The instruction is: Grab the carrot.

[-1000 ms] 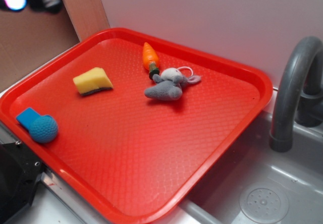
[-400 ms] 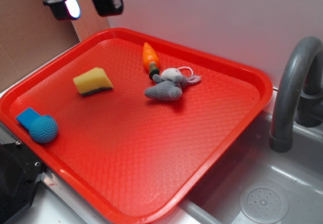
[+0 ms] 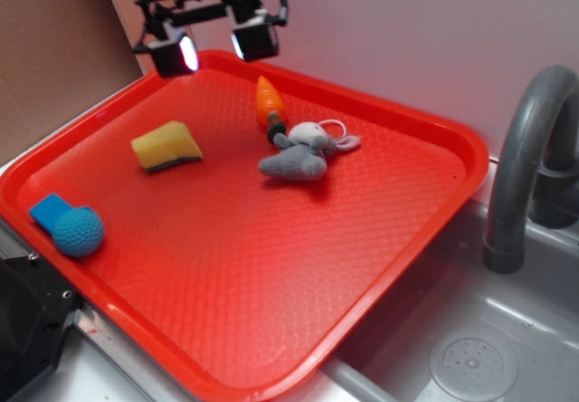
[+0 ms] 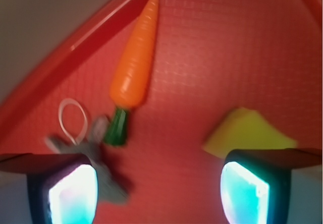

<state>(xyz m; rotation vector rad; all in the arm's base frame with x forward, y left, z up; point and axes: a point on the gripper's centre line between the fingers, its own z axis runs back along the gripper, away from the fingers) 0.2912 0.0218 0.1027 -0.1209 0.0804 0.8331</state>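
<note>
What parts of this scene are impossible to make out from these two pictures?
- Plush mouse, wrist view: blurred, and partly hidden behind a pincer finger.
- Yellow sponge, wrist view: lower part hidden by the other finger.
- Pincer, exterior view: the arm above is cut off by the top edge.
- Faucet, exterior view: cut off by the right edge.
- Blue ball: what the flat blue piece beside it is.

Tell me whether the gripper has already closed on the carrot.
No. In the exterior view the gripper hangs open above the tray's far edge, apart from the carrot, which lies on the tray beside the plush mouse.
</note>
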